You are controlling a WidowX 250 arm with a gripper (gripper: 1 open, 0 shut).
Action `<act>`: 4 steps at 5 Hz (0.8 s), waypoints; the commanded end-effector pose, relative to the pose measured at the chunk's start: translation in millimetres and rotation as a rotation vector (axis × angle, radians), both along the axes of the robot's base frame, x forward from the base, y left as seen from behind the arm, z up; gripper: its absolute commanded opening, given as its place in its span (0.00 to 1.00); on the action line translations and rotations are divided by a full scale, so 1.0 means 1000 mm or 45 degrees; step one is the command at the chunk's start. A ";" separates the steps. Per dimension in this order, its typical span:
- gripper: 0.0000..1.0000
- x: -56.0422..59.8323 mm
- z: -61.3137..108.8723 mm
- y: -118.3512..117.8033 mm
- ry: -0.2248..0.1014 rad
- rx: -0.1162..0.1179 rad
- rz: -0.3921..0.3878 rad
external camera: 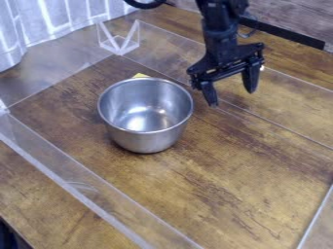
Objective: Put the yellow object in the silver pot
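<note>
The silver pot (146, 114) stands upright on the wooden table, left of centre, its shiny inside showing. Just behind its far rim a sliver of the yellow object (139, 76) peeks out; its shape is unclear and most of it is hidden by the pot. My black gripper (231, 86) hangs to the right of the pot, pointing steeply down, jaws open with nothing between them. It stands apart from both the pot and the yellow object.
A clear plastic stand (120, 37) sits at the back left. Transparent barrier strips (65, 180) run along the table's left and front edges. A curtain hangs at the top left. Bare wood lies right of and in front of the pot.
</note>
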State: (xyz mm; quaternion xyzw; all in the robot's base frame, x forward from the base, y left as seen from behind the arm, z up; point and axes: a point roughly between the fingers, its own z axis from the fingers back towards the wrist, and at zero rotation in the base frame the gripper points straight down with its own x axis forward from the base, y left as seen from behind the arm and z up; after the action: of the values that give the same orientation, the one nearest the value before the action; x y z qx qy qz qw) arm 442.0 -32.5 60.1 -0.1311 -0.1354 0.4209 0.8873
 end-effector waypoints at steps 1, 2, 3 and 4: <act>1.00 0.003 0.024 -0.015 -0.087 -0.017 0.065; 1.00 0.003 0.024 -0.015 -0.095 -0.035 0.075; 1.00 0.004 0.022 -0.012 -0.093 -0.038 0.074; 1.00 0.004 0.015 -0.005 -0.094 -0.041 0.093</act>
State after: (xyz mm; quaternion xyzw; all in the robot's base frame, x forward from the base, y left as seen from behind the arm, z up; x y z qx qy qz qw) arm 441.4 -45.7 53.5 -0.1444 -0.1415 0.4460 0.8719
